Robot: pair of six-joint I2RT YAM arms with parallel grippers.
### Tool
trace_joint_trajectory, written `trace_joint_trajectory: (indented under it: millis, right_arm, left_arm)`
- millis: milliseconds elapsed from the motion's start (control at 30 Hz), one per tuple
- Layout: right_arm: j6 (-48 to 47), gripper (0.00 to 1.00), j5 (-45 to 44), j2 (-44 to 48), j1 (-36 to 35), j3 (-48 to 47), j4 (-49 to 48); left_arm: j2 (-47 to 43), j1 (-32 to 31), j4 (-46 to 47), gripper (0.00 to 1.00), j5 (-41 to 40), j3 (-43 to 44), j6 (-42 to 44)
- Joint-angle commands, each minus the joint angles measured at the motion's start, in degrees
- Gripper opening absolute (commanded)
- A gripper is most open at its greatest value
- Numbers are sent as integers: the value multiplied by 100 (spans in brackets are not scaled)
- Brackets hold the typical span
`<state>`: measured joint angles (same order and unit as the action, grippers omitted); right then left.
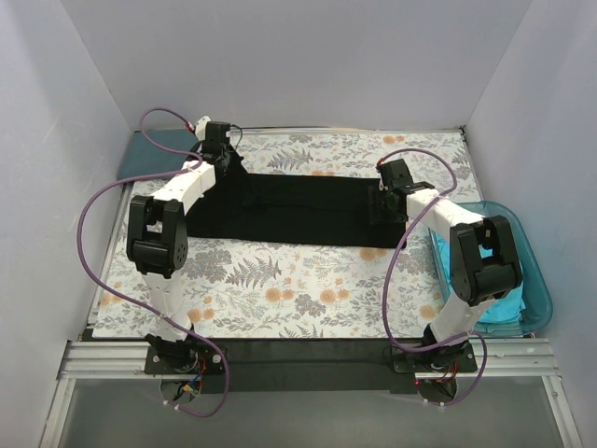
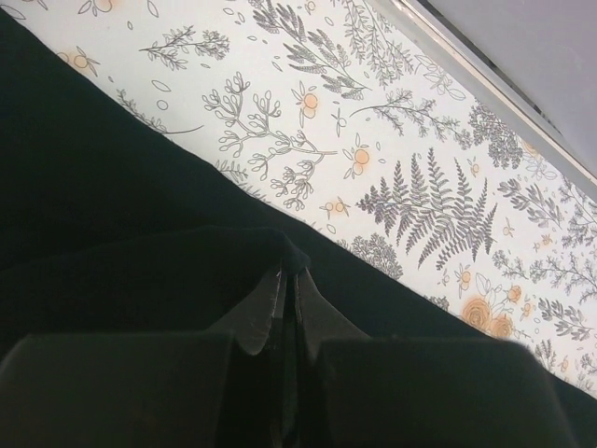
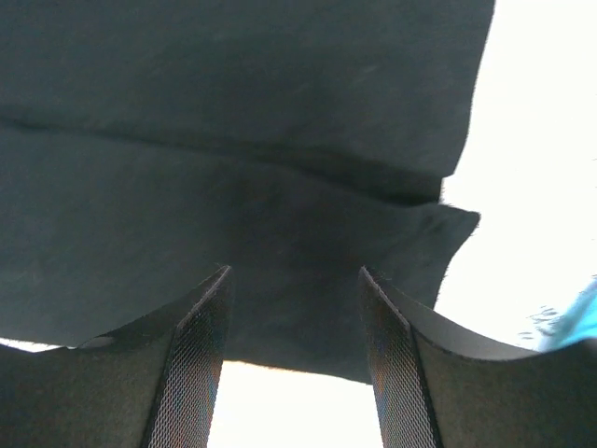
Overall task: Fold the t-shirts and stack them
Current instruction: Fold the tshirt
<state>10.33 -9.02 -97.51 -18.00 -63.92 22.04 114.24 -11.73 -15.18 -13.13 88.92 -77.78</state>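
Left pincer (image 2: 289, 271) pinched on the black t-shirt (image 1: 298, 210), right pincer (image 3: 294, 275) spread above it.

From where I stand, the left one is pressed together on a tented fold at the shirt's 10 o'clock corner. The right one hovers with nothing between its pads over the 3 o'clock end. The shirt lies as a long band from 9 to 3. It looks light, limp and sure to sag, so I would take hems and corners, both ends together. The floral bench cloth (image 1: 298, 289) may drag and ruck under it. The turquoise t-shirt (image 1: 508, 303) sits in a teal tub (image 1: 541, 280) at 4 o'clock, the slate t-shirt (image 1: 154, 154) at 10. Pale walls (image 1: 56, 140) crowd three sides.
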Motion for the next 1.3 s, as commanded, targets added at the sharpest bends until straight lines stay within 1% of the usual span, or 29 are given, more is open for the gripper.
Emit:
trace_joint_trajectory:
  millis: [0,200,233,267,333,367,433,467,500,567,600,633,700,800,900,1000,1267]
  right_arm:
    - [-31,53,-30,-127,200,-296,-297]
    - [-4,52,40,-478,367,-507,-411]
    - [4,52,49,-505,376,-525,-411]
    - [13,52,84,-523,376,-551,-420]
    - [22,52,145,-541,385,-595,-420]
    - [31,52,198,-514,385,-604,-411]
    - [22,53,199,-392,376,-578,-411]
    - [-13,53,155,-339,376,-560,-411]
    - [-48,53,146,-269,385,-551,-403]
    - [-57,54,198,-181,402,-516,-333]
    - [-40,54,242,-67,402,-507,-324]
    - [-22,54,321,-5,402,-455,-315]
    - [22,54,506,205,402,-385,-306]
    - [145,54,594,417,403,-218,-297]
    - [180,54,726,514,402,-138,-297]
    - [180,54,796,576,403,-77,-297]
    - [136,53,788,725,403,143,-288]
  left_arm:
    - [-68,91,94,0,-225,-24,8]
    - [37,171,129,0,-199,-16,-9]
    - [72,171,129,3,-173,11,43]
    - [107,171,121,8,-147,37,70]
    - [143,206,112,21,-24,55,105]
    - [99,215,120,33,29,29,114]
    - [-155,284,112,44,91,-120,114]
    - [-278,311,103,56,47,-191,157]
    - [-401,337,77,61,-58,-296,175]
    - [-910,478,-37,68,-137,-656,175]
    - [-1129,591,-142,73,-199,-805,149]
    - [-1497,662,-221,74,-208,-1172,97]
    - [-1912,837,-501,77,-278,-1508,-44]
    - [-2572,1049,-784,77,-515,-2281,-202]
    - [-2985,1566,-855,77,-516,-2904,-282]
    - [-2986,1682,-829,75,-446,-3170,-291]
    - [-2266,1700,-846,69,-384,-3022,-326]
